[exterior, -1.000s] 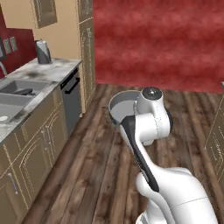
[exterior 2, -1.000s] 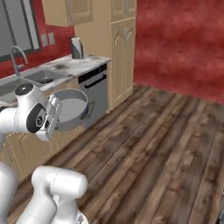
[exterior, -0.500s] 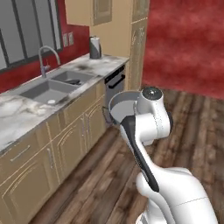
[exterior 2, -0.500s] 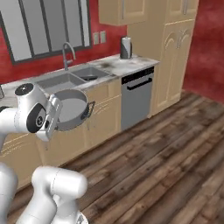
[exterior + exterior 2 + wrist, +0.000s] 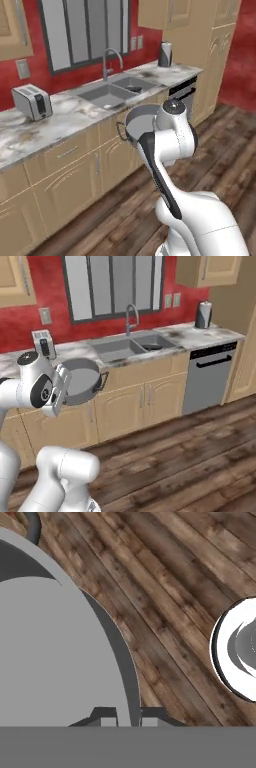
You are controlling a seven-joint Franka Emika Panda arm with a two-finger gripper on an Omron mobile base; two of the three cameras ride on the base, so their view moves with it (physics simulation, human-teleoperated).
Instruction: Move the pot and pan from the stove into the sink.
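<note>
Above wood floor (image 5: 165, 587), pot (image 5: 80, 382) tipped sideways, mouth away from sink (image 5: 132, 347).

Left base view. Sink (image 5: 107, 95) taken as landmark: grey double basin set in the marbled counter (image 5: 60, 117). Faucet (image 5: 111, 60) rises directly behind the sink, below the window (image 5: 82, 30). Toaster (image 5: 31, 101) sits on the counter well left of the sink. Paper towel holder (image 5: 165, 54) stands on the counter right of the sink. Pot (image 5: 137, 122) held tilted in front of the sink, partly hidden behind the arm.
</note>
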